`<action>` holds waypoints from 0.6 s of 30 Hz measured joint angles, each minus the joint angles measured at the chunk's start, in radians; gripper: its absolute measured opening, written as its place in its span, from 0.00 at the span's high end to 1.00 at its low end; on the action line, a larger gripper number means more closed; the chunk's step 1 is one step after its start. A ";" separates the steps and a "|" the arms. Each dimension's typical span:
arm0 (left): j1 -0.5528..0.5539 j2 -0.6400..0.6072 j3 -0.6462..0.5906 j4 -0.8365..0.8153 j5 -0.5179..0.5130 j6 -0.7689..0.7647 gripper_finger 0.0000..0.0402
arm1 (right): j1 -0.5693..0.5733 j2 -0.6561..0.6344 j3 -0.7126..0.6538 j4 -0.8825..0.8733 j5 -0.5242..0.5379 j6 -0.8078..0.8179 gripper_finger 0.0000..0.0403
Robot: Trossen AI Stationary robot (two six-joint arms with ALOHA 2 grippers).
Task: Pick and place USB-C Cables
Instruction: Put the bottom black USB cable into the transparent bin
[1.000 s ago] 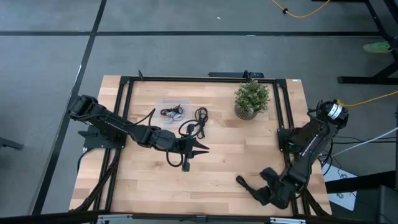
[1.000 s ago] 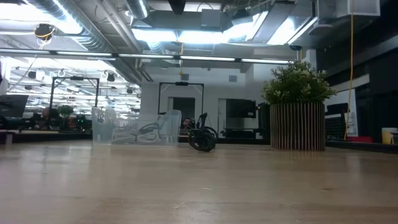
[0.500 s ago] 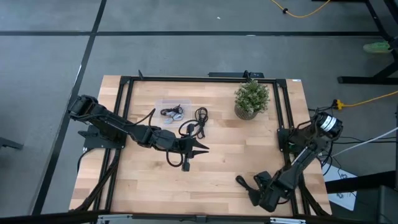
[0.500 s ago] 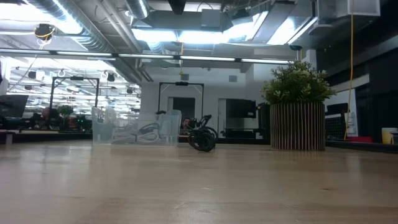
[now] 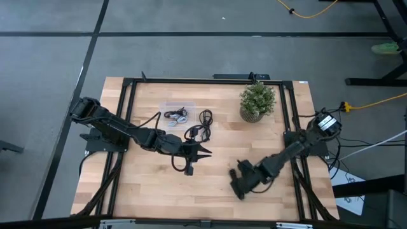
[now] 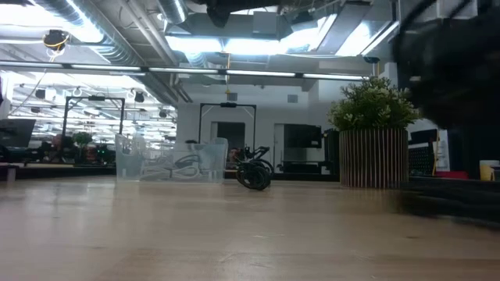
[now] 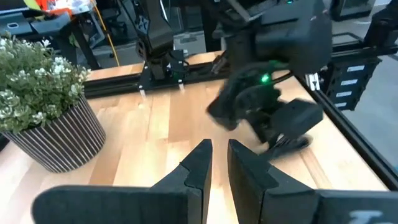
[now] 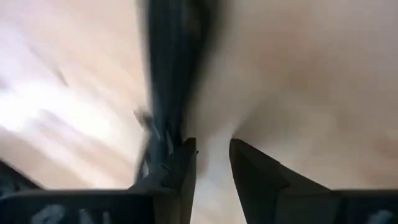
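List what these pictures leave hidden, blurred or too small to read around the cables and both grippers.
- Cables in the clear container: too small in the high view to count; the low view shows only loops through its walls.
- Black cable beside it: connector ends too small.
- Right gripper: motion-blurred in the low view; its wrist view is smeared, so the table below is unreadable.
- Left gripper: nearly closed; the high view is too small to show anything held.
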State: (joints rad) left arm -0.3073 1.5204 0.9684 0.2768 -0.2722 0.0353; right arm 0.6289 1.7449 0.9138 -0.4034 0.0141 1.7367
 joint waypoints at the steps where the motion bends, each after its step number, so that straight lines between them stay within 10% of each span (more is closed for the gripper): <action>1: 0.000 0.000 0.000 0.001 0.000 0.000 0.89 | -0.026 0.000 -0.001 0.012 0.015 -0.044 0.74; 18: -0.003 0.000 0.000 0.003 0.003 -0.033 0.89 | -0.151 0.004 0.055 0.272 -0.043 -0.733 0.74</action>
State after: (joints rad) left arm -0.3107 1.5204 0.9684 0.2802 -0.2693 0.0025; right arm 0.4778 1.7492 0.9691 -0.1317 -0.0294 1.0040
